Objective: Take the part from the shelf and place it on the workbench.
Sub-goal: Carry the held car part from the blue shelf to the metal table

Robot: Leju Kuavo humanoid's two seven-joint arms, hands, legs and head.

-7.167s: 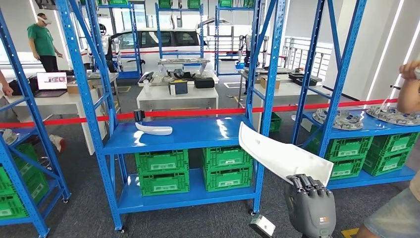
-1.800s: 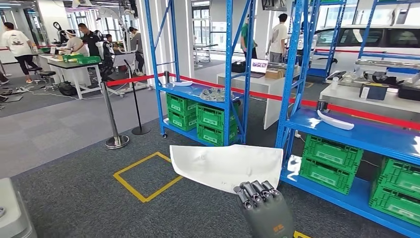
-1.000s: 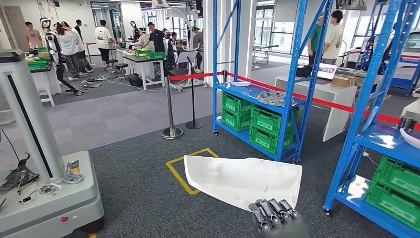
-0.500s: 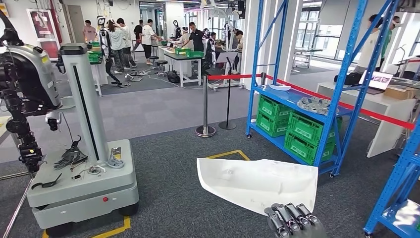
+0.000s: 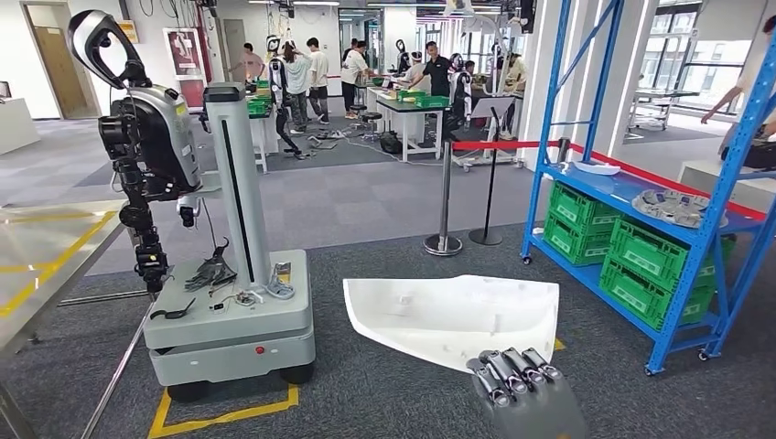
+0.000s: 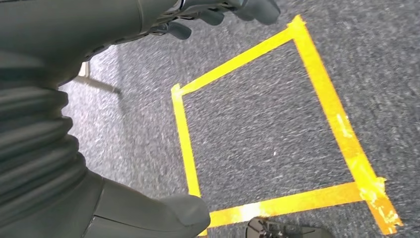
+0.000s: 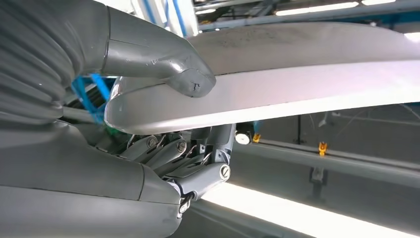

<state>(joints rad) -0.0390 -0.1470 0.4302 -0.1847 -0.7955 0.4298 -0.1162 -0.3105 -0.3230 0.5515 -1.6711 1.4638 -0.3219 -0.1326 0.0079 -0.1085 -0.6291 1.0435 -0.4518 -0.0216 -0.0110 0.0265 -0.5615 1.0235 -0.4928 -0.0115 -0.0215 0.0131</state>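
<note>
Part [image 5: 455, 315] — white panel, clamped thumb-to-fingers in right hand [image 7: 163, 124]; left hand [image 6: 218, 12] open, empty.

Right hand [image 5: 526, 398] is showing a matte grey shell with darker segmented fingers [image 5: 512, 368]. Right wrist view: grey ribbed cover [image 7: 34, 54], thick scuffed thumb [image 7: 163, 59], bright screws [image 7: 225, 171]. Left hand [image 6: 148, 15] is appearing uniformly grey, ribbed at lower left.

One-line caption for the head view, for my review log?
Right hand holds a white curved plastic panel over grey carpet, facing a grey wheeled robot base.
</note>
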